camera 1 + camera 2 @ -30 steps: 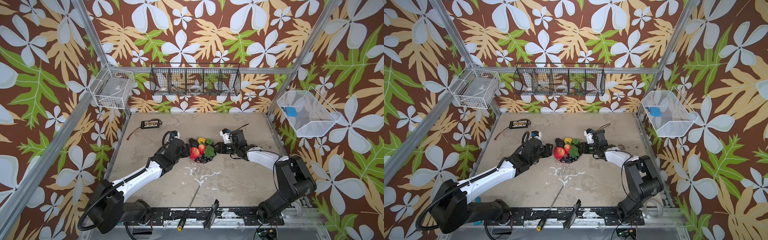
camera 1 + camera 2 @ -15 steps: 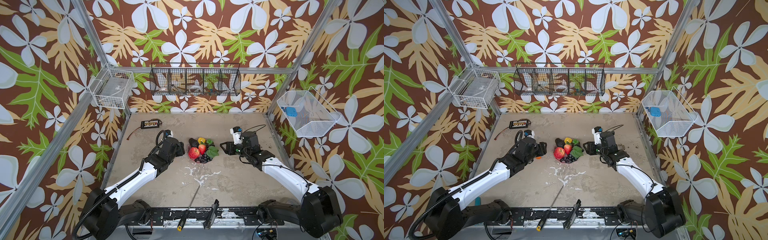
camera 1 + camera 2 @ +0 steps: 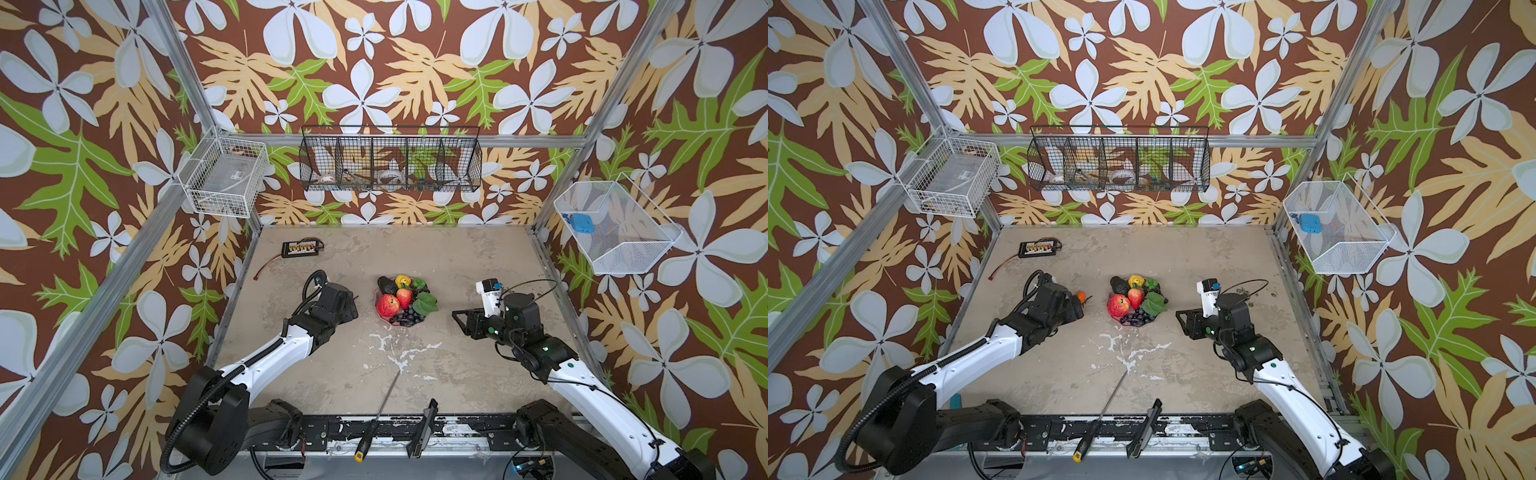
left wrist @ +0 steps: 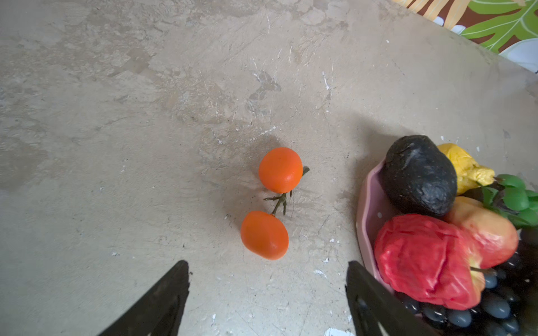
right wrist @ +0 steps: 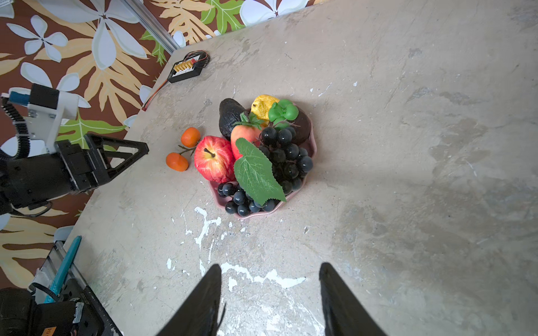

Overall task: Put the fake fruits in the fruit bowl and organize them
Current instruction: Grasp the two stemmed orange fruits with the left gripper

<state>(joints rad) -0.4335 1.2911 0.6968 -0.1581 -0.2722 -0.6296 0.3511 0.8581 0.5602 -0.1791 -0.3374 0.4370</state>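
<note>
Fruit bowl (image 5: 250, 215): a pink scalloped dish near the middle of the table (image 3: 478, 266), heaped full.
In the bowl: red apple (image 3: 387, 305) at 8 o'clock, avocado (image 3: 385, 285) at 11, lemon (image 3: 402, 281) at 12 and strawberry (image 3: 404, 296) in the centre. The grape bunch (image 5: 283, 157) and its leaf (image 5: 256, 173) run from 4 round to 6, with grapes hanging over the rim.
Oranges (image 4: 280, 170): two on one stem, lying on the bare table just beside the bowl at its 9 o'clock, outside it.
Left gripper (image 4: 266, 263): at the bowl's 9 o'clock, jaws spread wide and empty. The nearer orange lies just ahead of the fingertips, not touched.
Right gripper (image 5: 270, 265): out at the bowl's 4 o'clock, well apart from it and facing it, jaws moderately parted with nothing between them.
Connector board (image 3: 301, 248): far off at 10 o'clock, near the back corner.
</note>
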